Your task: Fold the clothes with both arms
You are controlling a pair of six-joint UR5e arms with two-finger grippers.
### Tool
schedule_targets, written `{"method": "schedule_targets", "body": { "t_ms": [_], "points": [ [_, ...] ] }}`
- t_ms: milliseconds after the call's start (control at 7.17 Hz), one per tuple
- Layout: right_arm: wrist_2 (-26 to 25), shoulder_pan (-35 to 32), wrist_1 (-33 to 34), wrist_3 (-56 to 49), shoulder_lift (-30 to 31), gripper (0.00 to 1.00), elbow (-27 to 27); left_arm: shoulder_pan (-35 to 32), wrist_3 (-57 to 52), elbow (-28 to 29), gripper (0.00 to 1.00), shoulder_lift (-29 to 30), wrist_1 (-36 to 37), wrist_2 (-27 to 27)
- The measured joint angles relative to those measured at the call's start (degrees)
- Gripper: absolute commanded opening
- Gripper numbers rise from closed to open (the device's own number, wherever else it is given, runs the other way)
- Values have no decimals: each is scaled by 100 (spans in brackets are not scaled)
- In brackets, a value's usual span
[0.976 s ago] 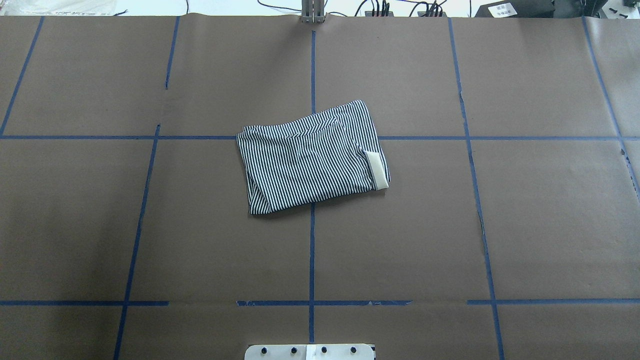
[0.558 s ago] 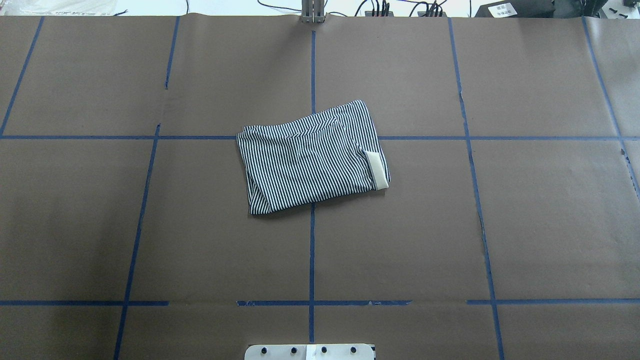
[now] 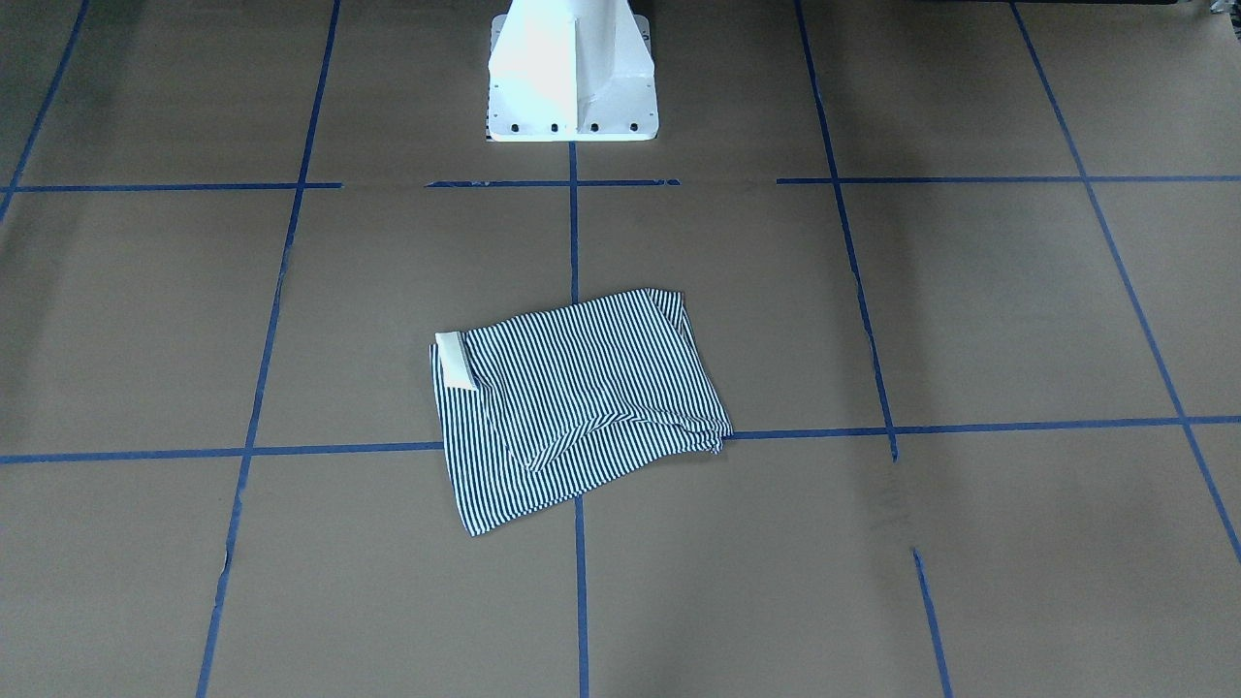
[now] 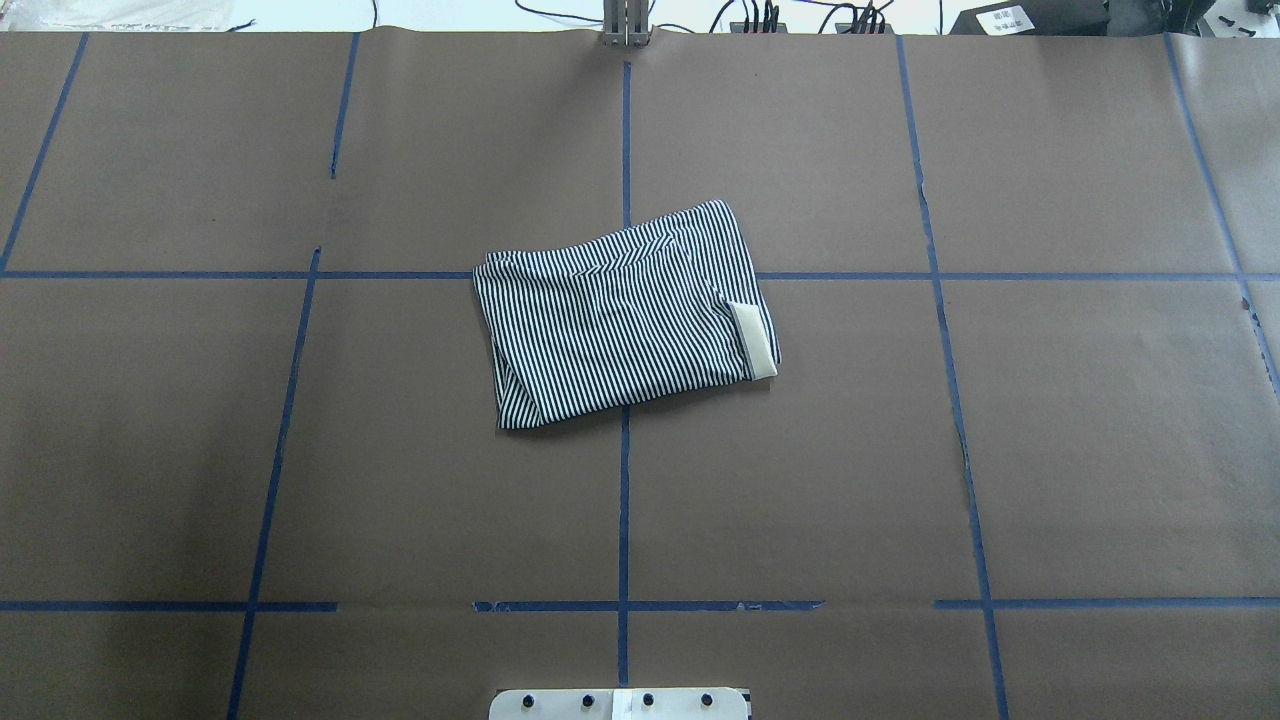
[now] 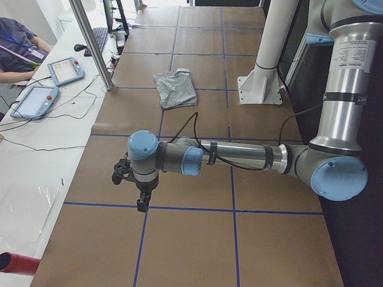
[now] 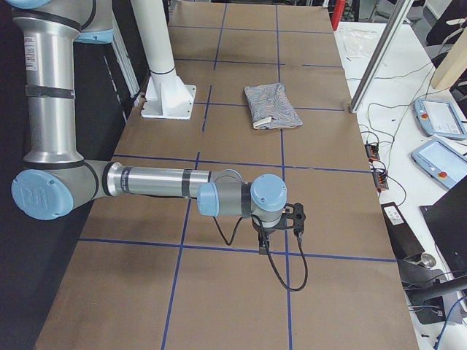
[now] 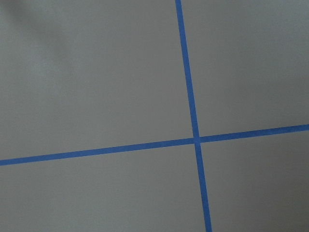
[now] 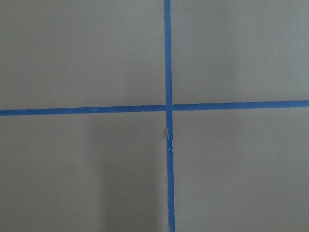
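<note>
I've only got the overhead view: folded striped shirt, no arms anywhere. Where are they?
Observer: The left arm reaches out over bare table at the robot's left end, well away from the polo shirt.
Operator: And the right?
Observer: The right arm does likewise at the opposite end; its wrist camera shows only a blue tape cross.
Operator: Anyone nearby?
Observer: A person sits at the desk beyond the table's far edge.

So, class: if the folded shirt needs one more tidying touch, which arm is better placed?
Left, marginally. The left gripper and right gripper hang similarly far from the polo shirt, but its rumpled corner lies on the robot's left.
</note>
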State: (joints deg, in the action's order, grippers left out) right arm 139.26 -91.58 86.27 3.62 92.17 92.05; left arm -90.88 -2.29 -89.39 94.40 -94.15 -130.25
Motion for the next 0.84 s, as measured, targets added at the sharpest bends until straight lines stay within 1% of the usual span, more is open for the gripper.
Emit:
{"method": "schedule_targets", "body": {
  "t_ms": [837],
  "points": [
    [7,25,-35,-57,108,100,18,0,297,22,100,-3,-20,-1]
  ]
}}
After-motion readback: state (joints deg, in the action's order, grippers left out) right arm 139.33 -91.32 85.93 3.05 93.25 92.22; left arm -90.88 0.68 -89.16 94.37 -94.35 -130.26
